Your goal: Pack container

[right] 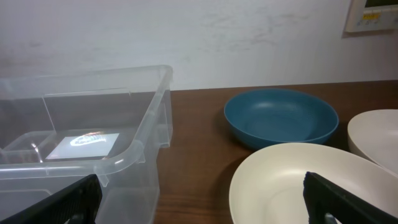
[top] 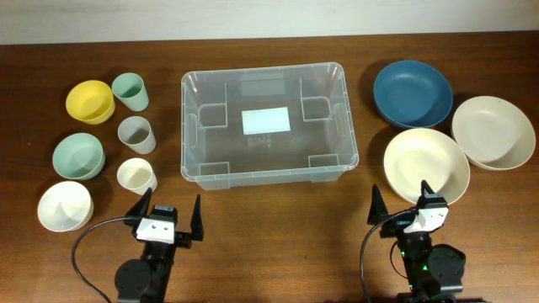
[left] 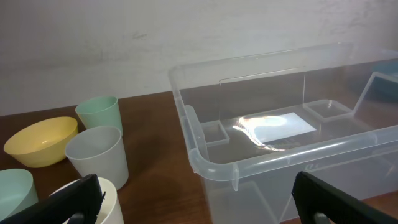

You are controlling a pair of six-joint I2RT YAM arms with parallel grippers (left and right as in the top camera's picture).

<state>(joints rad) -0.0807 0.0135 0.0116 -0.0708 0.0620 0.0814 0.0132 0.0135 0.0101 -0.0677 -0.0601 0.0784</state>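
A: What do we have here, biggest first?

B: We see a wooden table [top: 269, 219] carrying everything. On it the container [top: 268, 175] sits midway between the left and right edges, closer to the far edge than the near one. It is upright, mouth open, with a white label [top: 265, 120] on its base.

A: And toward the right edge?

B: We count three wide bowls. The blue bowl [top: 413, 93] lies nearest the far edge, just beside the container. A cream bowl [top: 426, 166] lies nearer the near edge. A second cream bowl [top: 493, 132] is by the right edge. Their rims meet from above, but we cannot tell whether they touch.

A: The left edge?

B: We see three smaller bowls in a line along it: the yellow bowl [top: 90, 101], the green bowl [top: 78, 156], then the white bowl [top: 65, 206] toward the near left corner. Between them and the container three cups stand upright: the green cup [top: 130, 91], the grey cup [top: 136, 134] and the cream cup [top: 136, 176].

A: And our pincers?

B: Both are at the near edge, fingers spread wide. The left pincer [top: 172, 200] faces the container's near left corner, the cream cup just ahead. The right pincer [top: 398, 189] faces the nearer cream bowl. From above, one fingertip overlaps that bowl's rim, and we cannot tell if it touches.
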